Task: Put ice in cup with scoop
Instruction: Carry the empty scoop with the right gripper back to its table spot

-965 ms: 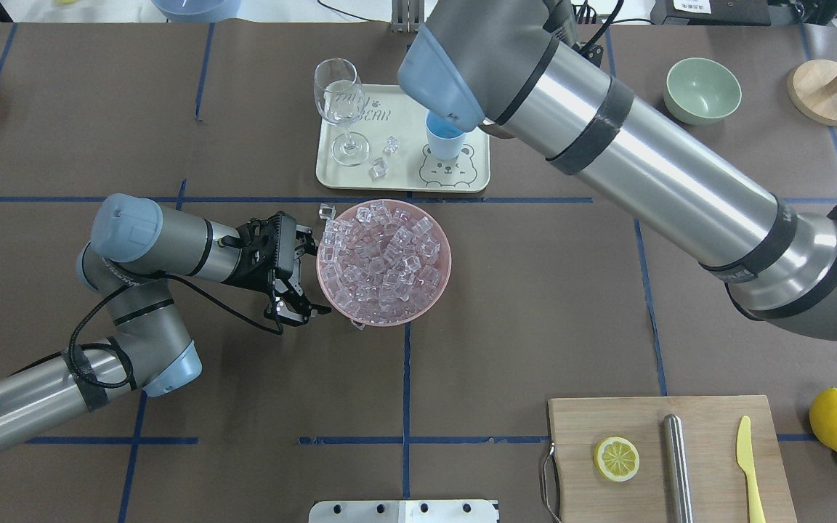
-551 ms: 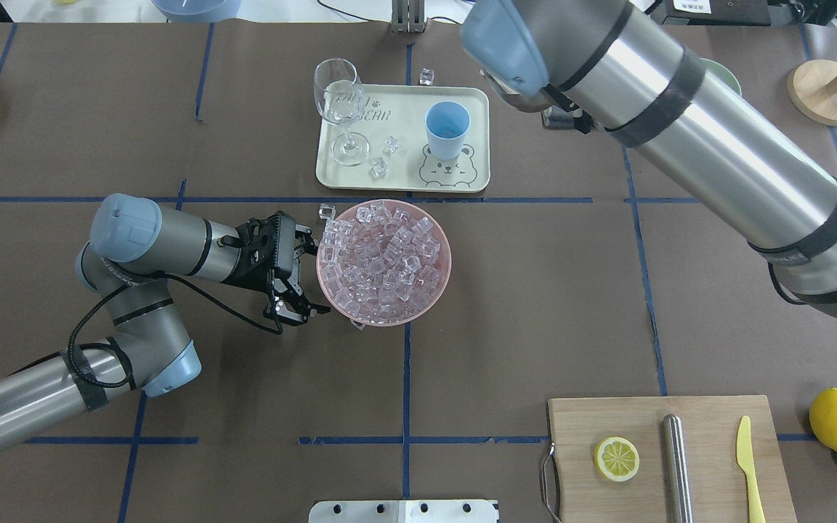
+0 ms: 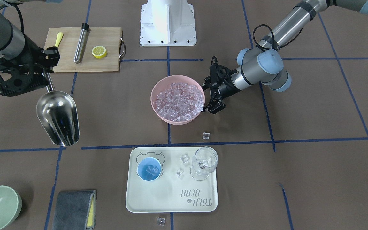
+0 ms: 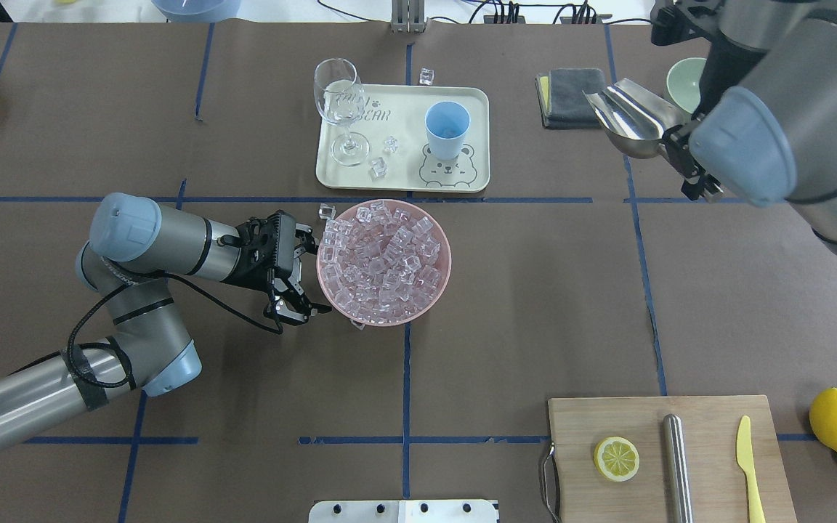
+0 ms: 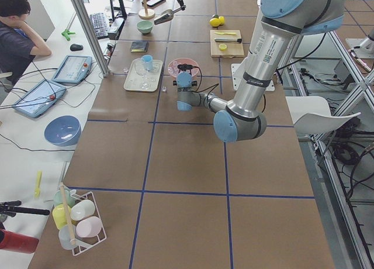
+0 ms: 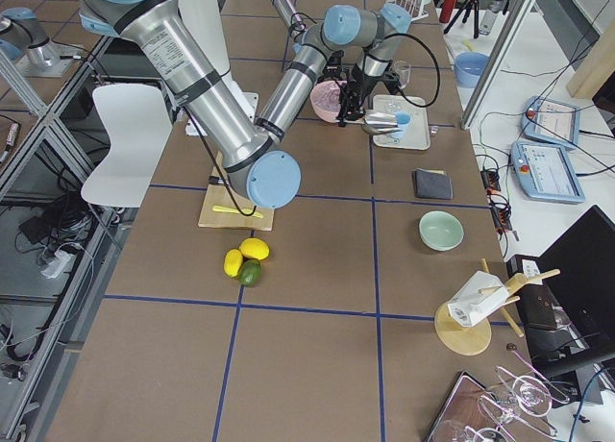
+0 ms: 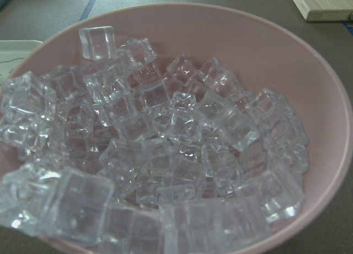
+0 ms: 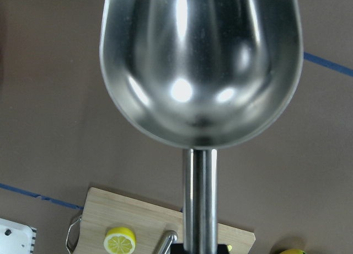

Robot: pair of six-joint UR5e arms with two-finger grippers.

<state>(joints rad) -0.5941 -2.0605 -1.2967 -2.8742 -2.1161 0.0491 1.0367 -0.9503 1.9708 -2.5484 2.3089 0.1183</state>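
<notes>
Right gripper (image 3: 45, 72): we enter it as clamped on the thin handle of the scoop, held up over bare table, well apart from both bowl and tray.

Left gripper (image 4: 308, 276): low on the table with jaws spread, just beside the rim of the pink bowl. We cannot tell whether its fingers touch that rim.

Tray (image 3: 171, 199): cream. It bears the cup, a stemmed glass (image 3: 205, 161) and two loose cubes.

Pink bowl (image 4: 450, 261): stands between the tray and the robot and is heaped nearly to the rim.

Scoop (image 3: 57, 118): polished steel. The right wrist view shows its trough empty.

Cup (image 3: 149, 169): light blue, upright on the tray's bear print, with a few cubes lying in its bottom.

Ice (image 7: 165, 138): the bulk is in the bowl. We count one stray cube (image 3: 206, 135) on the table between bowl and tray, and another off the tray's far edge.

Step in hand, by our judgement: taking the scoop away to be set down after pouring, with the cup only partly filled. The next move calls for setting the scoop down. It must then be released and left on the table.
</notes>
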